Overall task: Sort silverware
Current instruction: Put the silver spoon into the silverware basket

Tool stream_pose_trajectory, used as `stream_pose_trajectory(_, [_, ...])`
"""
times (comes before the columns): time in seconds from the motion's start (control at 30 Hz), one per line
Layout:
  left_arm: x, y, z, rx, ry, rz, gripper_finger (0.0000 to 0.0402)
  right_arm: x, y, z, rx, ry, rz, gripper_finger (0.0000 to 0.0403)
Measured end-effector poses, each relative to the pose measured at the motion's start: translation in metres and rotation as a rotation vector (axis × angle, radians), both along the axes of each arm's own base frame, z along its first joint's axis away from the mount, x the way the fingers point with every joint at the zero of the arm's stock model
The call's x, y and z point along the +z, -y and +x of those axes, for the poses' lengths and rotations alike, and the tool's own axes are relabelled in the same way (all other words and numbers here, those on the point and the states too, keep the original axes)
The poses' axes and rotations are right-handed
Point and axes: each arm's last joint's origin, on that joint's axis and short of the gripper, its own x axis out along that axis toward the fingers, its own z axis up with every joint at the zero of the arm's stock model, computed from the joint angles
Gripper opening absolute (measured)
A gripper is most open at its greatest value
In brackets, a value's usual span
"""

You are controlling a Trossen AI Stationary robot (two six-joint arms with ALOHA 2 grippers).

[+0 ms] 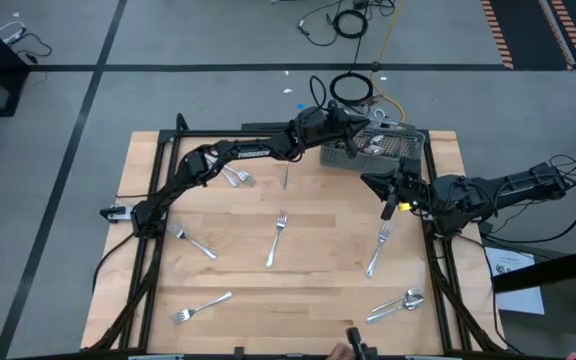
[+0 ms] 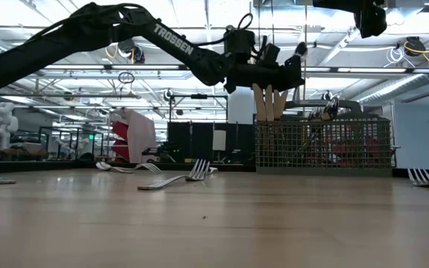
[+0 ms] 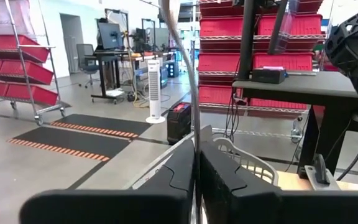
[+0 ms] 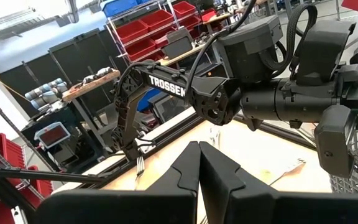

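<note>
Lab/workshop: red bin racks [image 3: 253, 37], workbenches [image 3: 291, 87].

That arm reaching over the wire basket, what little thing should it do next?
Probably open its fingers. The left tool hangs over the grey caddy, pinching a thin metal piece, likely silverware. Letting go should drop it into the caddy.

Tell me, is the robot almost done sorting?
Not yet. Some pieces already stand in the caddy. The left gripper holds one utensil above it. The right gripper hovers shut beside the caddy. Several forks lie on the table.
</note>
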Motion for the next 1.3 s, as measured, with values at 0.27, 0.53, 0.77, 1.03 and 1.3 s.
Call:
stream_pose_trajectory(0.27, [-0.001, 0.000, 0.000, -0.001, -0.014, -0.006, 0.0048, 0.000, 0.000, 0.000, 0.003, 0.000, 0.000, 0.0000])
stream_pose_trajectory(0.53, [-0.002, 0.000, 0.000, -0.003, -0.016, -0.007, 0.0050, 0.000, 0.000, 0.000, 0.008, 0.001, 0.001, 0.0000])
stream_pose_trajectory(0.77, [0.000, 0.000, -0.001, -0.003, -0.021, -0.009, 0.0050, 0.000, 0.000, 0.000, 0.007, 0.001, 0.001, 0.0000])
stream_pose_trajectory(1.03, [0.046, 0.007, -0.016, -0.003, -0.034, -0.013, 0.0050, -0.001, -0.001, 0.000, 0.035, -0.006, 0.003, 0.0000])
stream_pose_trajectory(1.3, [0.116, 0.023, -0.050, -0.017, -0.064, -0.013, 0.0050, -0.011, -0.001, -0.001, 0.029, -0.091, 0.040, 0.0000])
